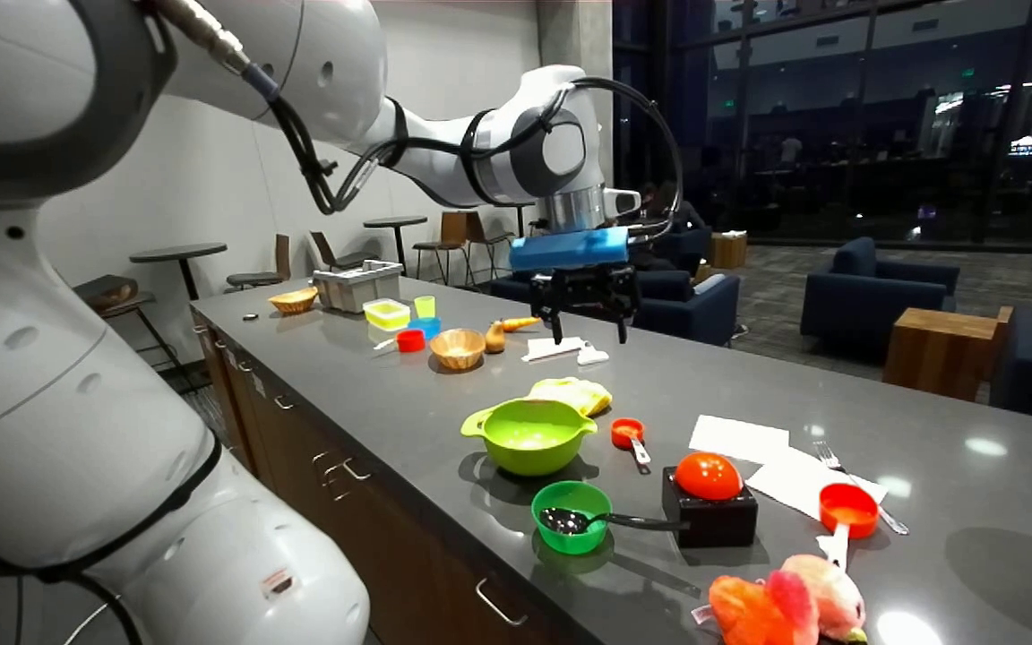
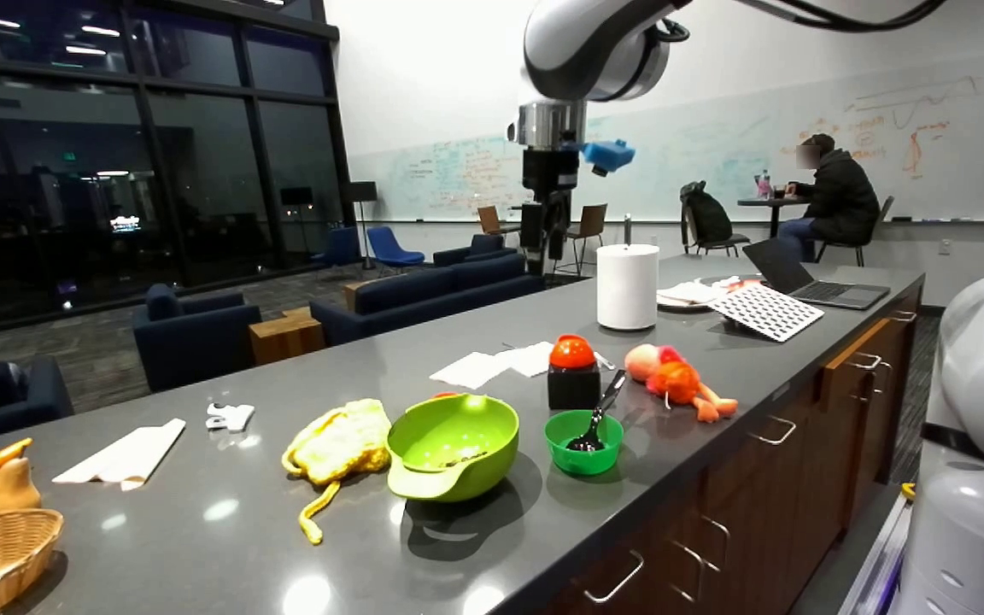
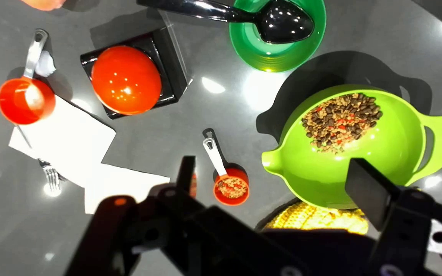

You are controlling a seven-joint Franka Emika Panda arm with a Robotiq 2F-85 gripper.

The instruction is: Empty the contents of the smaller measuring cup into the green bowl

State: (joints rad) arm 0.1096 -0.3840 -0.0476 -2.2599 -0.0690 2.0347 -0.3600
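The smaller measuring cup [image 3: 231, 188] is red with a short pale handle and holds tan and red grains. It stands upright on the counter beside the green bowl; it also shows in an exterior view [image 1: 628, 433]. In an exterior view only a red sliver [image 2: 444, 395] shows behind the bowl. The green bowl [image 3: 317, 172] holds a pile of dark beans and grains; it shows in both exterior views [image 1: 529, 443] [image 2: 458, 440]. My gripper [image 3: 273, 168] is open and empty, high above the counter [image 1: 589, 339] [image 2: 545, 256]. In the wrist view the cup and part of the bowl appear between the fingers.
A black box with a red dome [image 3: 127, 80], a dark-green tub [image 3: 272, 61] with a black spoon [image 3: 286, 23], a bigger red cup [image 3: 26, 100], white paper [image 3: 79, 142] and a fork [image 3: 52, 177] are nearby. A yellow knitted thing [image 2: 342, 444] touches or nearly touches the bowl.
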